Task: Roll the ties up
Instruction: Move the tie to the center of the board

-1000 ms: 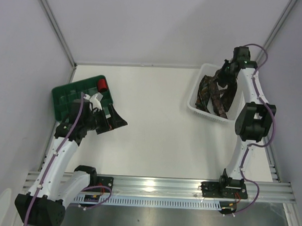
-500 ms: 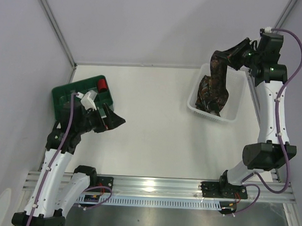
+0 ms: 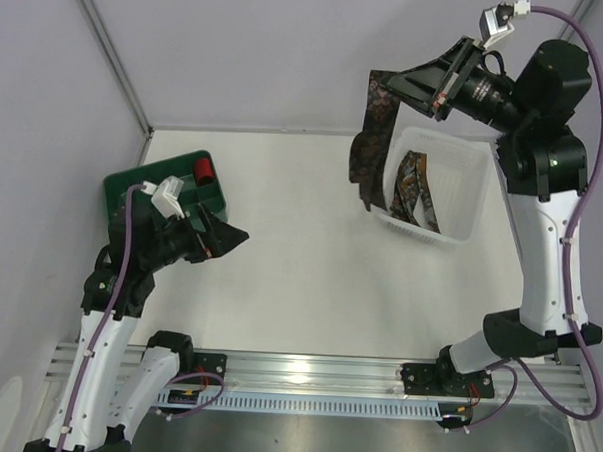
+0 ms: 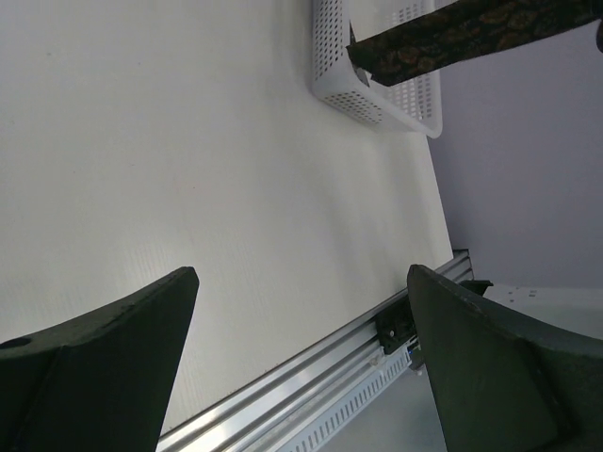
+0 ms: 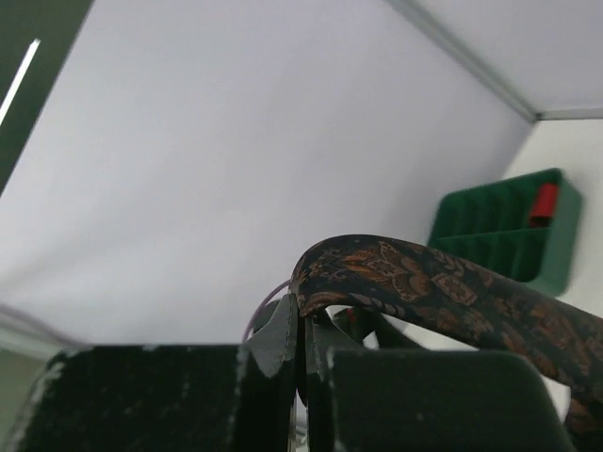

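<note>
White tabletop (image 3: 280,255) is stretching before you, and well left of the white basket (image 3: 459,231) your left gripper (image 3: 229,241) is hovering with jaws spread wide, while above that basket's left rim your right gripper (image 3: 388,85) is pinching one patterned tie (image 3: 368,154) that is dangling outside it, other ties (image 3: 415,186) lying inside the basket.
</note>
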`<action>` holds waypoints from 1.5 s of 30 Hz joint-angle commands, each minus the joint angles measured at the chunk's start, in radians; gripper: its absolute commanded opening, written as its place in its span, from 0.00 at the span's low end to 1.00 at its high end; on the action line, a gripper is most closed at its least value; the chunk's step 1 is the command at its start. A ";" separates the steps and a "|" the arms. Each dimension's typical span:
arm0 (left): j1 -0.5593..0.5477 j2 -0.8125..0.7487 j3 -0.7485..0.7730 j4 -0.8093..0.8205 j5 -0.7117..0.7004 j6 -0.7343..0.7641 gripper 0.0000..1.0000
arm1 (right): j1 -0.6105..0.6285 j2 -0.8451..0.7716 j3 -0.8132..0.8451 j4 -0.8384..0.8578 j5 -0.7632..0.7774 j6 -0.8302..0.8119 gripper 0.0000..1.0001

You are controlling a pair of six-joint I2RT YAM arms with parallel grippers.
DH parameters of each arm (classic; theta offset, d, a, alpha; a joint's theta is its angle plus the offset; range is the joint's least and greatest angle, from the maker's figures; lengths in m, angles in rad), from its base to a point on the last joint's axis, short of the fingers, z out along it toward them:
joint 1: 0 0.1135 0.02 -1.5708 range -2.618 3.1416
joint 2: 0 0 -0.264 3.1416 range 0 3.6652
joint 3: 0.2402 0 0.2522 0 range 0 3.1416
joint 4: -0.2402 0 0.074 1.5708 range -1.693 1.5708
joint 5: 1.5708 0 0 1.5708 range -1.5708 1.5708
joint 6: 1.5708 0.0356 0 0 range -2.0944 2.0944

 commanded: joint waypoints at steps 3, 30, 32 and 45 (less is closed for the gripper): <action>0.009 -0.041 0.050 0.046 0.027 -0.069 1.00 | 0.032 -0.115 0.048 0.123 -0.139 0.097 0.00; 0.009 -0.168 0.268 -0.481 -0.111 0.106 0.89 | 0.437 0.648 -0.379 -0.403 0.179 0.013 0.00; 0.009 -0.153 0.260 -0.498 -0.119 0.106 0.89 | 0.438 0.722 -0.405 -0.384 0.182 0.058 0.00; -0.029 -0.006 0.063 -0.408 -0.063 0.032 0.86 | 0.414 0.504 -0.508 -0.259 0.248 -0.202 1.00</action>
